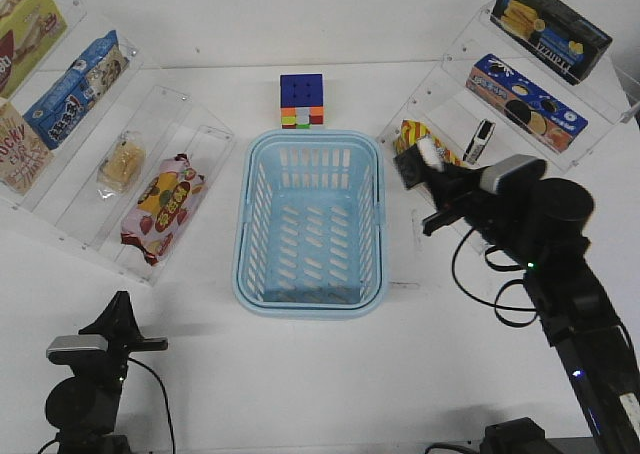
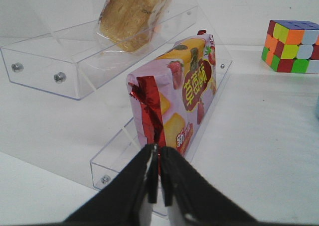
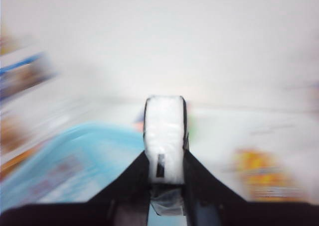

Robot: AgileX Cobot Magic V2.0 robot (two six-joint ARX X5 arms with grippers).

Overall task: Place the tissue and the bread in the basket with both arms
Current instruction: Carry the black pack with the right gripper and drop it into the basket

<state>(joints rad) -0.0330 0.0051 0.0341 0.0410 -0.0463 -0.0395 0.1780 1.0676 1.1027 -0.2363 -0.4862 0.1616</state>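
Note:
The light blue basket (image 1: 243,229) sits mid-table and shows blurred in the right wrist view (image 3: 75,156). My right gripper (image 1: 424,164) is just right of the basket's far right corner, above the table. It is shut on the white tissue pack (image 1: 430,151), which stands up between the jaws (image 3: 164,121). The wrapped bread (image 1: 121,164) lies on the clear left shelf and also shows in the left wrist view (image 2: 132,14). My left gripper (image 1: 122,309) is shut and empty, low at the front left, pointing toward the shelf (image 2: 158,154).
A strawberry-print snack bag (image 1: 160,209) lies on the shelf step below the bread (image 2: 182,94). A colour cube (image 1: 302,101) stands behind the basket. Snack boxes fill the left shelf (image 1: 75,89) and the right shelf (image 1: 525,99). A small black-and-white item (image 1: 481,139) and a yellow-red bag (image 1: 418,134) lie on the right shelf.

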